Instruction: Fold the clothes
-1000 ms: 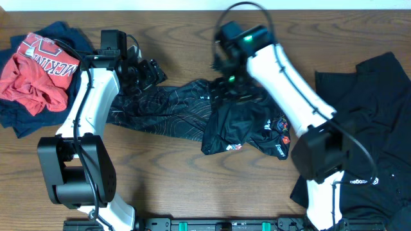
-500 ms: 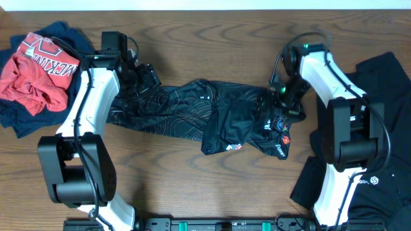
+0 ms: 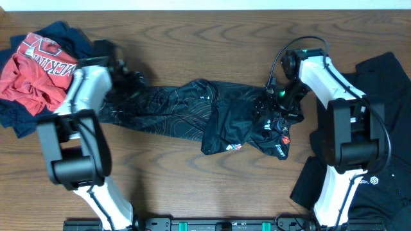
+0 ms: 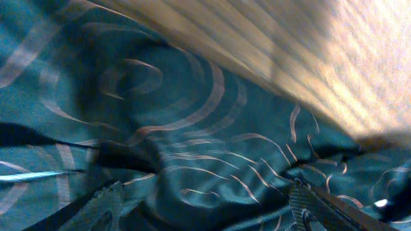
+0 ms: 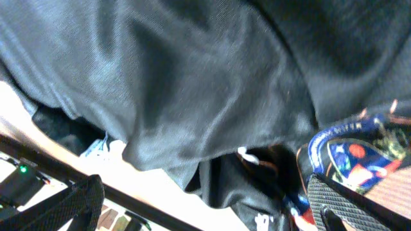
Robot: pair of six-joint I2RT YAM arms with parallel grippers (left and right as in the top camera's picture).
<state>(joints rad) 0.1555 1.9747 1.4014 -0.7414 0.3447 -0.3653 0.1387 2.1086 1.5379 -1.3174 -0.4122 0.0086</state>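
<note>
The black jersey [image 3: 173,109] with thin contour lines lies stretched across the middle of the table, its right half bunched, with colourful logos [image 3: 280,136] showing. My left gripper [image 3: 131,83] sits low over its left end. In the left wrist view the left gripper [image 4: 205,199] is open, and a hump of printed jersey cloth [image 4: 192,128] rises between its fingers. My right gripper [image 3: 277,102] is at the jersey's right end. In the right wrist view the right gripper [image 5: 205,199] is open wide, with dark jersey folds [image 5: 192,96] and a logo patch [image 5: 353,154] in front of it.
A red shirt [image 3: 35,67] lies on a navy garment [image 3: 19,119] at the back left corner. A plain black garment [image 3: 379,83] covers the right edge of the table. Bare wood [image 3: 160,179] runs along the front.
My right arm swung from over the jersey's middle to its right end and its jaws opened wider. My left gripper shifted slightly left on the jersey and opened a little more.
</note>
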